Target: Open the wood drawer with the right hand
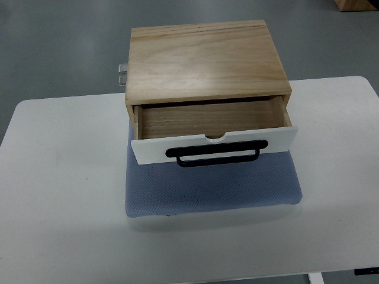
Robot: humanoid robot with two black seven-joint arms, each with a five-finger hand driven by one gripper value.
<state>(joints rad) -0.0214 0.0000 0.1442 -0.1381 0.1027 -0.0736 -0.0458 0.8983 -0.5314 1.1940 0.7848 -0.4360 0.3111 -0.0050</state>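
A light wood box (204, 59) stands at the middle of the white table (59, 177), on a blue-grey mat (213, 189). Its drawer (207, 118) is pulled out toward me and shows an empty wooden inside. The drawer has a white front panel (148, 151) with a black bar handle (216, 155). Neither of my hands nor arms shows in the top view.
A small metal part (122, 73) sticks out at the box's back left. The table's far edge runs behind the box, with grey floor beyond. A brown object (357, 5) sits at the top right corner.
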